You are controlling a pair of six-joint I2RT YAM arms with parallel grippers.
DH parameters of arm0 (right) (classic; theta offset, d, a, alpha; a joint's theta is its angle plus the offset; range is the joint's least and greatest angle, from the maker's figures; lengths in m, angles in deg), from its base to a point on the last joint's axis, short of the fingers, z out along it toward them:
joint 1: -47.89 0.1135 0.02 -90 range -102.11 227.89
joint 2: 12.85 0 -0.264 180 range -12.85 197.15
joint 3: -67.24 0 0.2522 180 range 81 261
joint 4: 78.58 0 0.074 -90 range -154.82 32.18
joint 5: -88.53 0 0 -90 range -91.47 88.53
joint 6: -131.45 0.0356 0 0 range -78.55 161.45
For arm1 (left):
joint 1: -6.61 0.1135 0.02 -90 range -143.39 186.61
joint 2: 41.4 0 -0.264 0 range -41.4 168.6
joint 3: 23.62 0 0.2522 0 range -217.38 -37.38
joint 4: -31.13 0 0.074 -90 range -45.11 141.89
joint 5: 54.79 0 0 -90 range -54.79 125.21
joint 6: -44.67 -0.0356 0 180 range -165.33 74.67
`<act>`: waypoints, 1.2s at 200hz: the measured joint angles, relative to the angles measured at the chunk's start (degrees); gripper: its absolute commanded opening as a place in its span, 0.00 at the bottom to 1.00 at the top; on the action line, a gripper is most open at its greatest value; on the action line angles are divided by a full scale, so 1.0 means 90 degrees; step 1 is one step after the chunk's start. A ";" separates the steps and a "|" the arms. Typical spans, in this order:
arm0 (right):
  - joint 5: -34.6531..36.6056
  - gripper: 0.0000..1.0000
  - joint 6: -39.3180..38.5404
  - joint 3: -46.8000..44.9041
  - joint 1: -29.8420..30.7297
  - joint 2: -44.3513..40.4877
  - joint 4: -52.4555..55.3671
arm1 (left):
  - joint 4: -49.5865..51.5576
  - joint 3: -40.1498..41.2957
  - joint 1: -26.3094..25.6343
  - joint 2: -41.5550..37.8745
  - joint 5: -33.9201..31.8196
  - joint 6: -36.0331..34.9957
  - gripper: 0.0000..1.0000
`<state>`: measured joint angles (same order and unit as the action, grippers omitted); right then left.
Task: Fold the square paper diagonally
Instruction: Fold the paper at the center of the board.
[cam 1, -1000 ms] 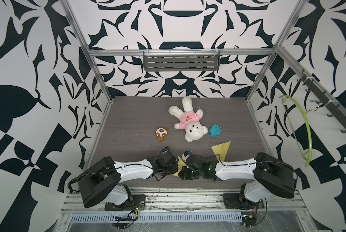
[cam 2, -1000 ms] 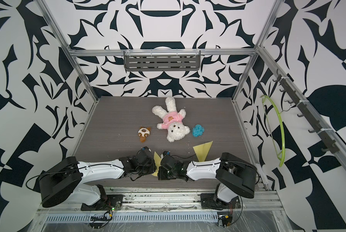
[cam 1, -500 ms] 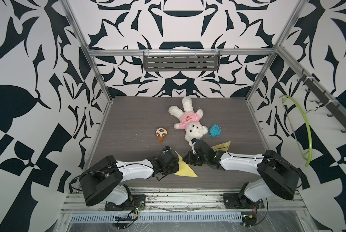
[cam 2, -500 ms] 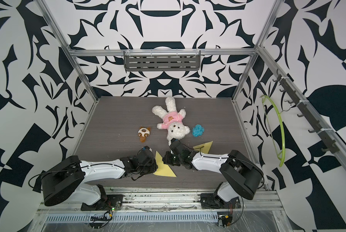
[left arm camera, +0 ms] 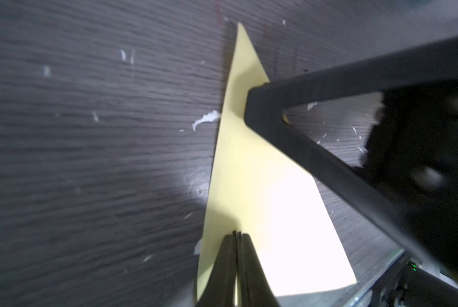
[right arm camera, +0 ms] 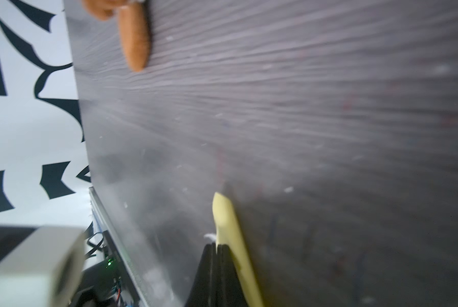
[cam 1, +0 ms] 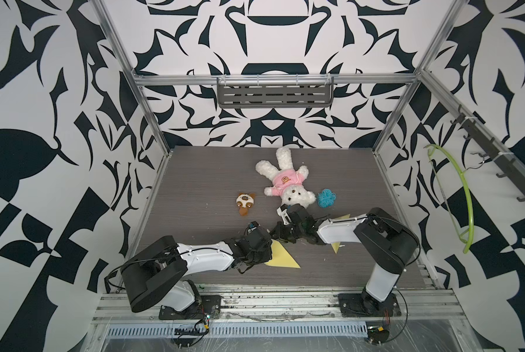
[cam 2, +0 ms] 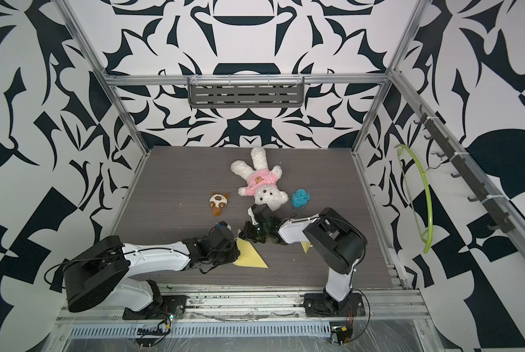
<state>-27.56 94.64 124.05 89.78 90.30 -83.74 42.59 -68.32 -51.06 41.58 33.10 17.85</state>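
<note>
The yellow paper point(cam 1: 282, 259) point(cam 2: 250, 258) lies folded into a flat triangle near the table's front middle. My left gripper point(cam 1: 267, 247) point(cam 2: 235, 247) is shut, and its tips point(left arm camera: 237, 234) rest on the paper point(left arm camera: 262, 191) near the long folded edge. My right gripper point(cam 1: 274, 236) point(cam 2: 243, 234) is also shut. Its black fingertips point(left arm camera: 251, 106) press on the paper close to the far pointed corner. In the right wrist view the right gripper point(right arm camera: 216, 245) touches the paper's raised edge point(right arm camera: 226, 223).
Behind the grippers lie a white plush bunny in a pink shirt point(cam 1: 285, 186), a small brown toy point(cam 1: 245, 203) point(right arm camera: 134, 40) and a blue yarn ball point(cam 1: 325, 198). Another yellow sheet point(cam 1: 335, 247) lies under the right arm. A green hoop point(cam 1: 465, 195) hangs on the right wall.
The right gripper left the front of the table, swung back toward the bunny, then came onto the paper's far corner. The triangle is now uncovered. The left gripper has stayed put.
</note>
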 measured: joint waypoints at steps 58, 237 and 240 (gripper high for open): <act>-0.0216 0.00 -0.0102 -0.0007 -0.0170 0.0214 -0.0457 | 0.0199 -0.0017 0.0000 -0.0126 0.0097 -0.0022 0.18; -0.0291 0.00 -0.0221 -0.0189 -0.0243 0.0413 -0.1253 | -0.0464 -0.0124 -0.0134 0.0347 0.0330 0.0340 0.13; -0.0291 0.00 -0.0226 -0.0189 -0.0245 0.0413 -0.1253 | -0.0476 -0.0124 -0.0138 0.0355 0.0325 0.0338 0.12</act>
<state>-30.18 92.61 122.34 87.57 94.02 -95.02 38.30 -69.44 -52.30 44.77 36.03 20.89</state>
